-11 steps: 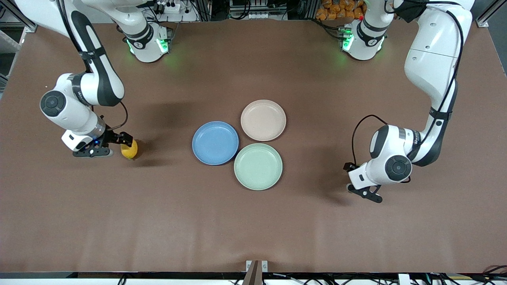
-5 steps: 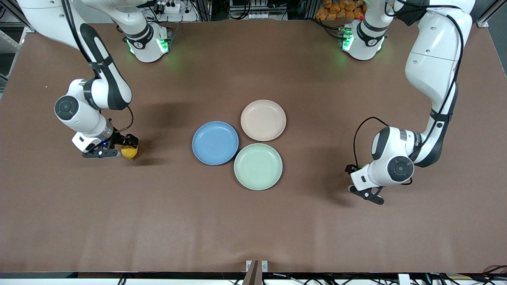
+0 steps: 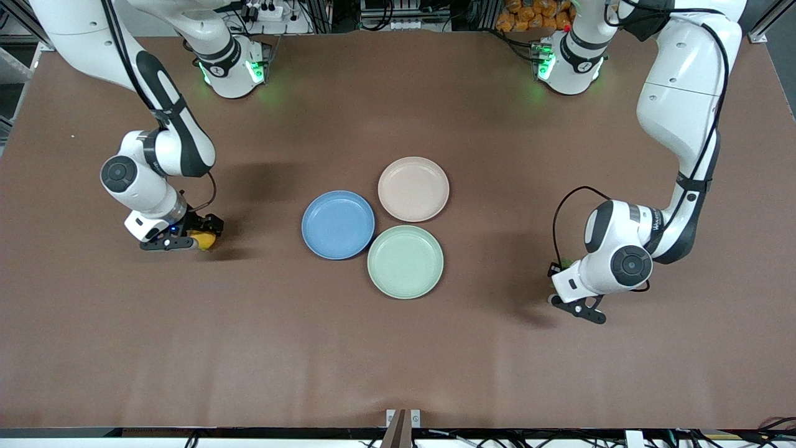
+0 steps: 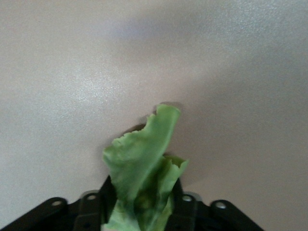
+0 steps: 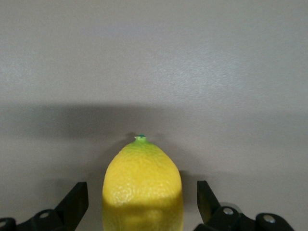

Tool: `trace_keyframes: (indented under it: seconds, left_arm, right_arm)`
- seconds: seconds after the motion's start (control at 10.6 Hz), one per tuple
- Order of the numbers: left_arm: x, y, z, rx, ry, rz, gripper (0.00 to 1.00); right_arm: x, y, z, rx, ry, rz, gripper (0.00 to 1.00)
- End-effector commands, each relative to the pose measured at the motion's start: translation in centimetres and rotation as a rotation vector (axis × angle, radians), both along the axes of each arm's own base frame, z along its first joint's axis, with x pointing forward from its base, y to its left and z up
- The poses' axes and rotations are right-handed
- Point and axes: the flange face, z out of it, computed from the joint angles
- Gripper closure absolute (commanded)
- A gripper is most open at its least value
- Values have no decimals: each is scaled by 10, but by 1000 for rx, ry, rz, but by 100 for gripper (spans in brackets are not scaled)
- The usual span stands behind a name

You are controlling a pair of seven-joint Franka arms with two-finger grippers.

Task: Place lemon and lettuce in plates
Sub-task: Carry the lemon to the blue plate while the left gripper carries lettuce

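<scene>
The yellow lemon (image 5: 142, 185) lies on the brown table between the spread fingers (image 5: 77, 199) of my right gripper (image 5: 142, 211), with a gap on each side. In the front view the lemon (image 3: 205, 241) is mostly covered by the right gripper (image 3: 200, 231), toward the right arm's end of the table. My left gripper (image 4: 142, 214) is closing on the green ruffled lettuce (image 4: 144, 154), low at the table. In the front view the left gripper (image 3: 555, 274) hides the lettuce. The blue plate (image 3: 338, 224) and the beige-pink plate (image 3: 413, 188) sit empty mid-table.
A pale mint-green plate (image 3: 405, 261) lies beside the blue plate, nearer to the front camera than the beige-pink one. The three plates touch in a cluster. Brown table surface (image 3: 398, 348) spreads around them.
My right gripper has moved toward the plates and down over the lemon, which now sits between its fingers. My left gripper has shifted slightly nearer the front camera.
</scene>
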Motion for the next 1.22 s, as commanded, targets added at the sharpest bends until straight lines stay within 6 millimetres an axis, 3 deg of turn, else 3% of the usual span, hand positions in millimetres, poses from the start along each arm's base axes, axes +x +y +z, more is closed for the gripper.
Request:
trace_keyframes:
  seconds: [0.0,0.38,0.66,0.75,0.85,0.94,1.04,1.13]
  left_arm:
    - [4,-2,1,4,-16,16,100]
    - [4,1,18,4,-29,52,100]
    - [-16,-35,55,16,1,108,100]
    - [-25,-50,70,21,22,123,100]
    - [-38,-73,79,30,65,142,100]
    - [-49,-91,87,47,96,174,100]
    - [-61,-115,105,53,106,201,100]
    - [-75,-137,115,64,124,235,100]
  right_arm:
    - [-4,-1,-10,13,-13,-9,0]
    - [-6,-1,-16,12,-7,-8,3]
    - [-5,-4,-25,10,-25,-13,5]
    - [-5,-4,-25,9,-25,-11,14]
    - [-6,-4,-25,9,-24,-10,42]
    - [-5,-2,-25,11,-24,-9,62]
    - [-4,-1,-24,12,-24,-6,73]
    - [-2,3,-20,14,-27,-2,77]
